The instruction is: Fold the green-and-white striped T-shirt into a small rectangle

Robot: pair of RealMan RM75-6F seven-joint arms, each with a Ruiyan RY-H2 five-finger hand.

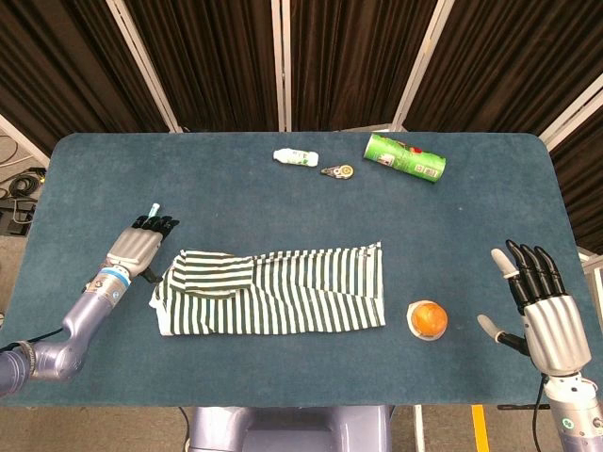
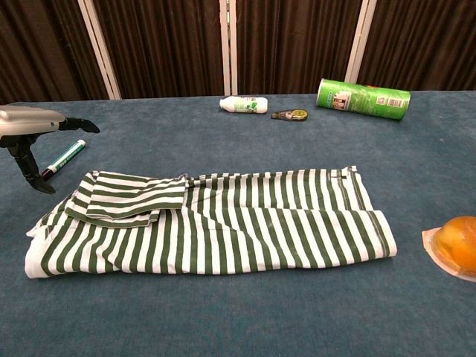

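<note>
my left hand [image 1: 138,249] hovered empty, fingers apart, just off the t-shirt [image 1: 273,291]'s left end, its long axis running toward the tabletop's right edge, nearer than my empty right hand [image 1: 542,311].

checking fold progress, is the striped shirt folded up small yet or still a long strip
Still a long strip: the striped T-shirt lies flat as a wide band, one sleeve tucked over its left end. Neither hand touches it.

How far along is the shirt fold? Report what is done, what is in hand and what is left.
Done: the striped T-shirt lies as a long band, its sleeve tucked onto the left end. In hand: nothing; the left hand hovers open beside that end, and the right hand is open past the orange. Left: fold the band across its length into a small rectangle.
</note>
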